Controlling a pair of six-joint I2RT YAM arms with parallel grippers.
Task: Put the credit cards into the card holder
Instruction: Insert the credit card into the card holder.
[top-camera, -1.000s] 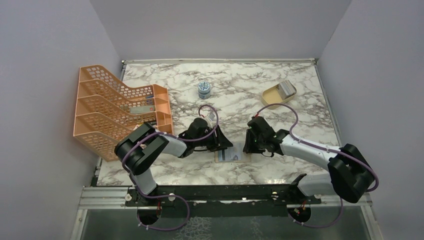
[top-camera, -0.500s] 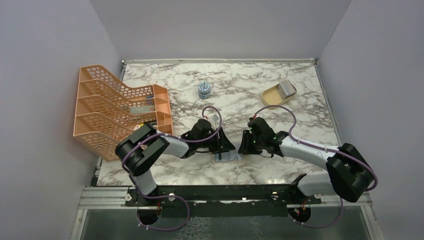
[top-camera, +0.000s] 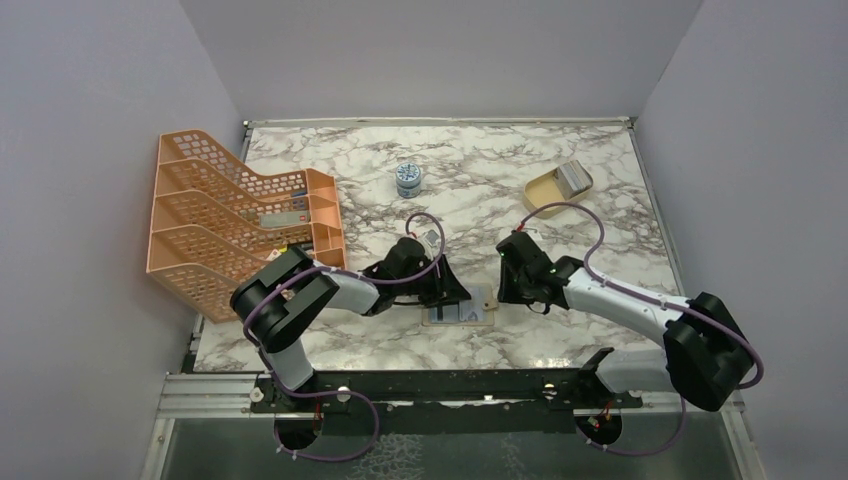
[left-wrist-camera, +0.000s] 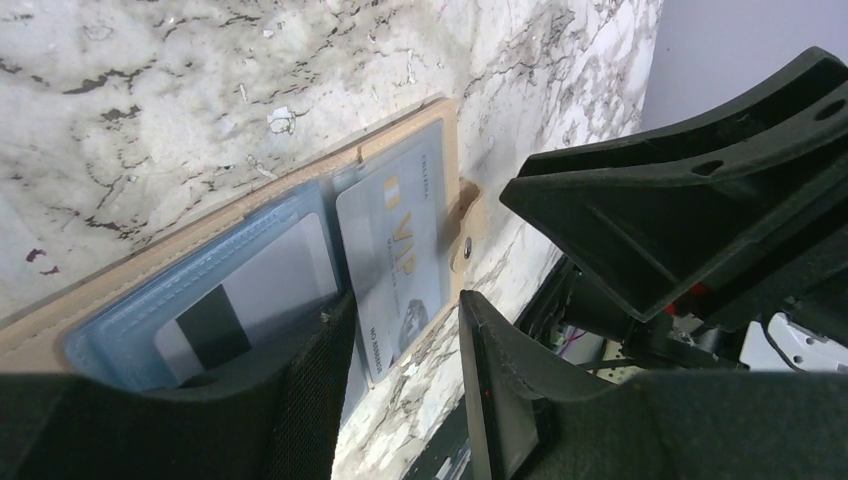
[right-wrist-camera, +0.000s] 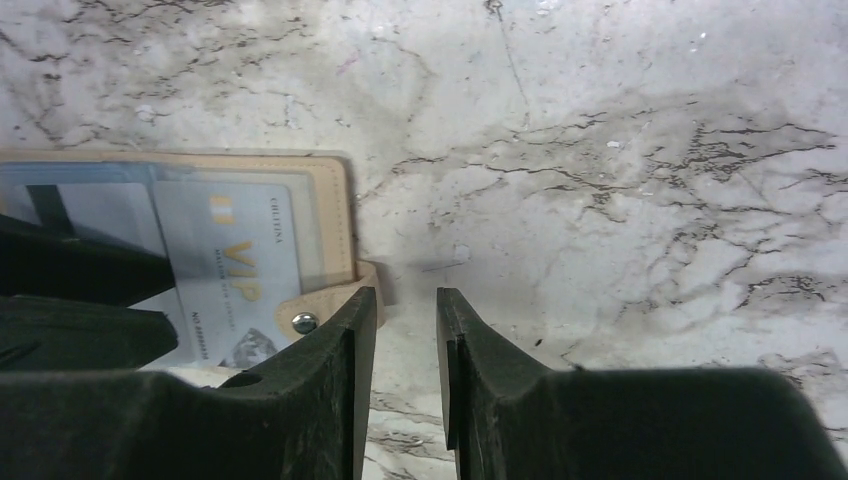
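The card holder (top-camera: 470, 313) lies open on the marble, tan rim (left-wrist-camera: 300, 185) up, with pale blue pockets. A card with a dark stripe (left-wrist-camera: 235, 310) sits in one pocket. A silvery VIP card (left-wrist-camera: 395, 245) sits partly in the other pocket, its end lying within the holder's edge. My left gripper (left-wrist-camera: 400, 335) is open low over the holder, its fingers either side of that card's end. My right gripper (right-wrist-camera: 405, 315) is open a narrow way just right of the holder, only table in its gap. Its left finger (right-wrist-camera: 340, 350) covers part of the snap tab (right-wrist-camera: 315, 315).
An orange mesh file rack (top-camera: 230, 220) stands at the left edge. A small round tin (top-camera: 408, 178) is at the back centre. A beige dish (top-camera: 545, 195) with a grey item in it sits at the back right.
My right gripper swung left towards the holder, then drew back right and a little away. The holder's snap tab now shows beside it. My left gripper edged slightly right.
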